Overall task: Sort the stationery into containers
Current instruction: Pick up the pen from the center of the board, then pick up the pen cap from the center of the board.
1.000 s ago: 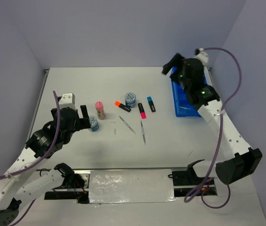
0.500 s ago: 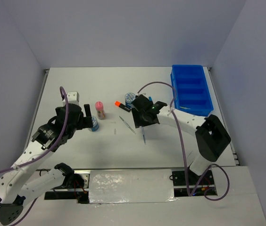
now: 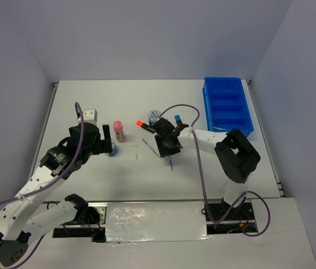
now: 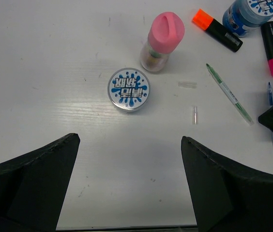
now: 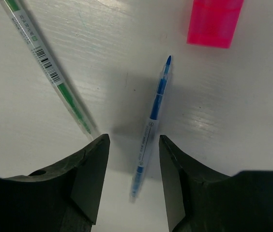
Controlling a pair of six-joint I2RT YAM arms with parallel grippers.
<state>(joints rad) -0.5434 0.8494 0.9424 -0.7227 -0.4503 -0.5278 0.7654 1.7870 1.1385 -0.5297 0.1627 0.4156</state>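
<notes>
Half spread, my right gripper (image 5: 132,154) straddles the blue pen (image 5: 152,126) to pinch it; my left gripper (image 4: 130,145), fully spread, hovers, tub (image 4: 128,89) at twelve o'clock.

White table (image 3: 102,101) with a blue tray (image 3: 223,79) at far right; two round tubs (image 3: 154,116), pink bottle (image 3: 119,130), highlighters (image 3: 144,126), thin pens (image 4: 228,93) mid-table.

Tub (image 4: 128,89) just beside bottle (image 4: 161,41)

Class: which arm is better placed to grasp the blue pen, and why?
Right: the right gripper straddles the blue pen, jaws open; the left gripper hangs open near a round tub.
</notes>
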